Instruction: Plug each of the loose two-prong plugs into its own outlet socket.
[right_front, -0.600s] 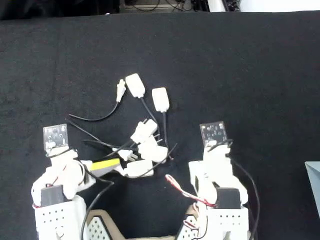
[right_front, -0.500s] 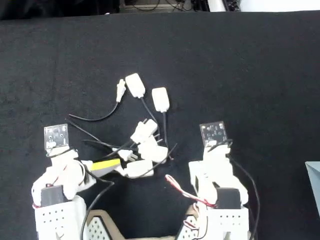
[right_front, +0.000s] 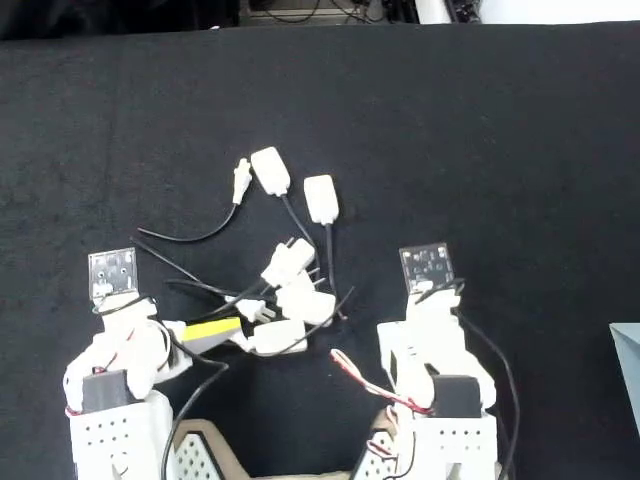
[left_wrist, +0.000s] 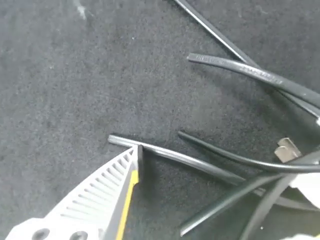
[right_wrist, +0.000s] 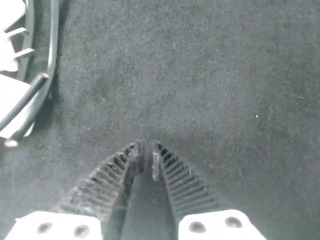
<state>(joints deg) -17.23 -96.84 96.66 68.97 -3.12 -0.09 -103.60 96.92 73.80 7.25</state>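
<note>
Several white plugs and sockets with black cords lie on the black cloth. Two white socket blocks (right_front: 270, 170) (right_front: 321, 198) sit side by side, with a small plug (right_front: 240, 180) just left of them. A tangle of white plugs (right_front: 295, 290) lies nearer the arms. My left gripper (right_front: 238, 325), with its yellow finger, points at that tangle's near plug (right_front: 275, 336). It is open and empty (left_wrist: 134, 152), its tip at the end of a black cable (left_wrist: 165, 154). A metal prong (left_wrist: 287, 149) shows farther off. My right gripper (right_wrist: 147, 154) is shut on nothing over bare cloth, with a pronged plug (right_wrist: 11, 30) to one side.
A pale blue object (right_front: 628, 370) sits at the right edge of the table. The cloth's far edge (right_front: 320, 25) runs along the back, with room to the right and at the far side. Loose black cords (right_front: 185, 270) trail left of the tangle.
</note>
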